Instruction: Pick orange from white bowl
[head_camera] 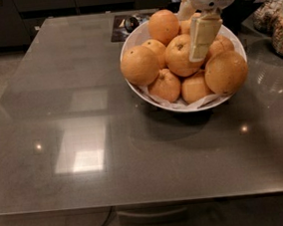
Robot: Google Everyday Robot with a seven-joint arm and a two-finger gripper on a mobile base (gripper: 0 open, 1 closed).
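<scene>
The white bowl (144, 92) stands at the back right of the table, lined with crinkled paper and piled with several oranges. The orange (178, 56) with a dark stem scar sits in the middle of the pile, facing up. My gripper (194, 35) reaches down from the top right, open and holding nothing. One cream finger (203, 35) hangs in front of the right side of that orange, hiding part of it. The other finger shows above the back of the pile.
A large orange (139, 65) sits at the bowl's left, another (226, 72) at its right, one (163, 26) on top. A dark mat with a small object (125, 26) lies behind the bowl. Bags of food (275, 24) stand at the right edge.
</scene>
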